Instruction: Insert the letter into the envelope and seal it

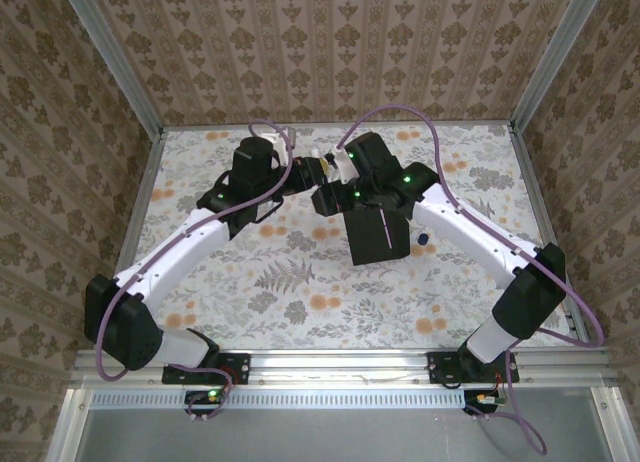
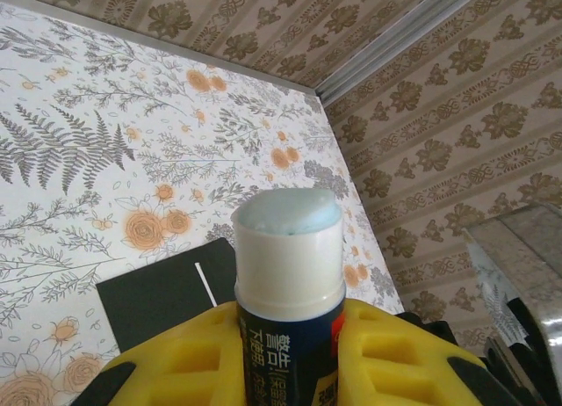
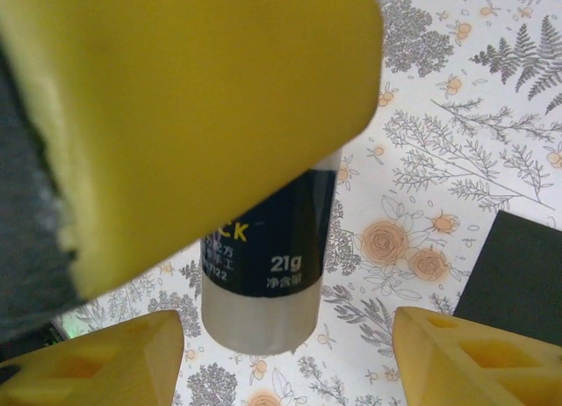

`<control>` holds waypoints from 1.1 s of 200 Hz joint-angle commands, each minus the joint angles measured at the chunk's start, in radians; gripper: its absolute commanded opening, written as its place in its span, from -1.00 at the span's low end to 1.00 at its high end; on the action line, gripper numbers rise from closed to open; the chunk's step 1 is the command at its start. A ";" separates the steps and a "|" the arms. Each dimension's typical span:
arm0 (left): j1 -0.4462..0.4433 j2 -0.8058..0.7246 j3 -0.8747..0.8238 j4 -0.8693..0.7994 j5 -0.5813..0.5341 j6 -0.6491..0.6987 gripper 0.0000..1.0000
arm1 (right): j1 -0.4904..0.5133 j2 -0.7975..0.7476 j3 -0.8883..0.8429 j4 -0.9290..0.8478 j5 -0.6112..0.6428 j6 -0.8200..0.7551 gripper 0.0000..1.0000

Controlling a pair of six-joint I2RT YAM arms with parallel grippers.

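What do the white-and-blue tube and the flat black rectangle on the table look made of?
The white-and-blue tube is likely plastic: smooth, slightly glossy, with a printed label. Its pale blue tip looks waxy and matte. The flat black rectangular envelope is probably paper or thin card: matte, lying flat with crisp edges.

The top camera is looking down over the counter (image 1: 300, 312); both wrist cameras are closely framing the glue stick (image 2: 288, 274) and envelope (image 2: 167, 292).
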 commanded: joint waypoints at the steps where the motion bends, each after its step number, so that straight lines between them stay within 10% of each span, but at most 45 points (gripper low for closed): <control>1: -0.009 -0.039 0.029 0.008 -0.012 -0.013 -1.00 | 0.004 -0.007 0.026 0.023 0.046 -0.012 0.29; 220: -0.003 -0.055 -0.030 0.134 0.120 -0.056 -1.00 | -0.065 -0.172 -0.140 0.289 -0.169 -0.007 -0.56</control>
